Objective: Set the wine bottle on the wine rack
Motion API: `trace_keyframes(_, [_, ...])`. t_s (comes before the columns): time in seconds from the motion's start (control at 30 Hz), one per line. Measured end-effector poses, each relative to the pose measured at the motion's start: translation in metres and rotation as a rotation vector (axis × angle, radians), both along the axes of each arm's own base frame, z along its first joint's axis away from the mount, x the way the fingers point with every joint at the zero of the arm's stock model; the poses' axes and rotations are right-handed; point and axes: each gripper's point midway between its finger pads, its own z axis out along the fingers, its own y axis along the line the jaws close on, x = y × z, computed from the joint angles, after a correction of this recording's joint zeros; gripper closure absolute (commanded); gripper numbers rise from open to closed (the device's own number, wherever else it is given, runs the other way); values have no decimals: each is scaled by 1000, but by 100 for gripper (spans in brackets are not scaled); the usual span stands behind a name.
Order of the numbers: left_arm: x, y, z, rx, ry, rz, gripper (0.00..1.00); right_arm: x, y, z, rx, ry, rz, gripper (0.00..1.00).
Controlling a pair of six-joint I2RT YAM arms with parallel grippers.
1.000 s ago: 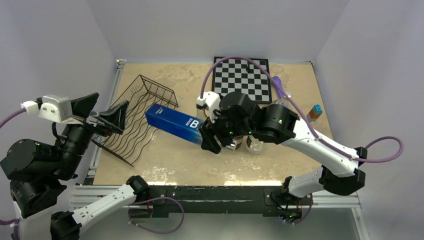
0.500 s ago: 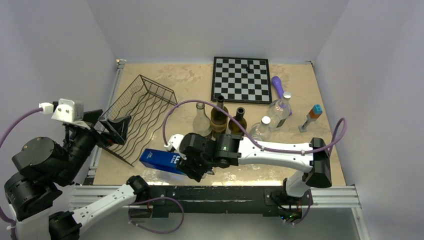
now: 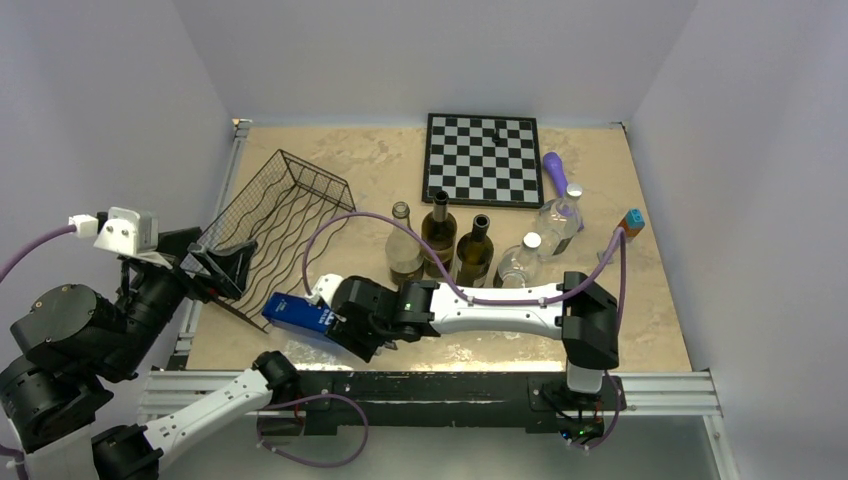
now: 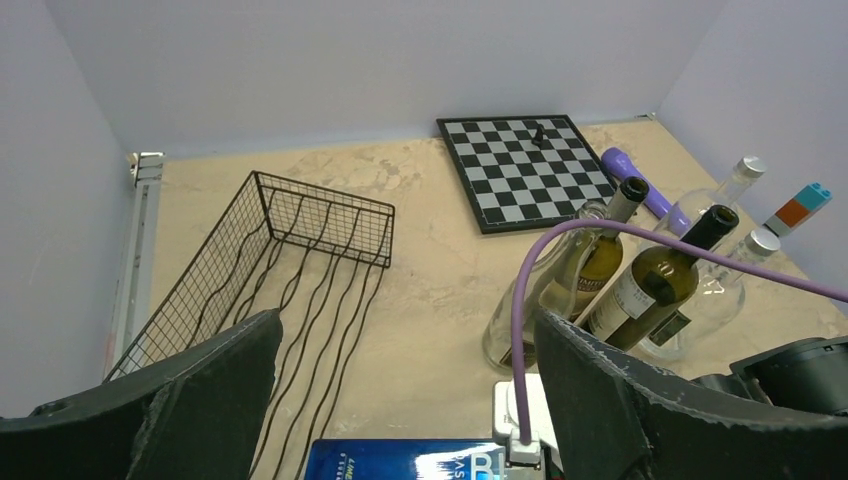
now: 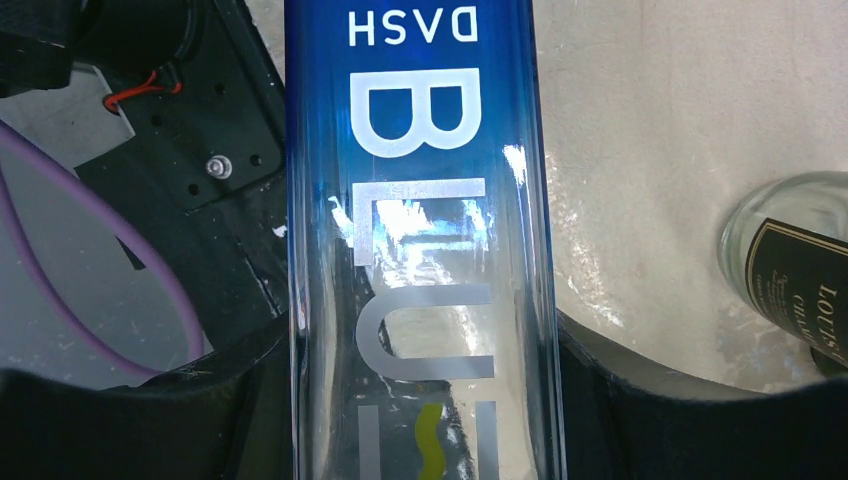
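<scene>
**Transport step.** The right tool [image 5: 425, 395], jaws part-closed, grasps the blue wine bottle [image 3: 295, 311] across its body. The bottle lies level over the near edge of the surface [image 3: 350, 160], at 5 o'clock from the wine rack [image 3: 285, 215]. Judged next: carry it toward 11 o'clock, turn its length along the rack's troughs, then lower it. The left tool [image 4: 408, 330], at the rack's 8 o'clock, is released and holds nothing.

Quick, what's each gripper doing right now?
Left gripper: open, holding nothing.
Right gripper: closed on the blue bottle.
</scene>
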Motion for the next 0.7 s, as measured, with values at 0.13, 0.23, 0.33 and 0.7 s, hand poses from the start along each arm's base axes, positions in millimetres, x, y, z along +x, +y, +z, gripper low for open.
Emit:
trace_keyframes(0.13, [-1, -2, 0, 1, 1, -13, 1, 2, 1, -6, -10, -4, -2, 100])
trace_keyframes(0.23, [0, -6, -3, 12, 5, -33, 1, 7, 7, -2, 18, -20, -8, 100])
trace_keyframes(0.33, [1, -12, -8, 27, 19, -53, 1, 13, 13, 3, 50, -42, -17, 100])
trace_keyframes(0.7, [2, -18, -17, 40, 52, -68, 1, 52, 29, -23, 87, -88, -110, 100])
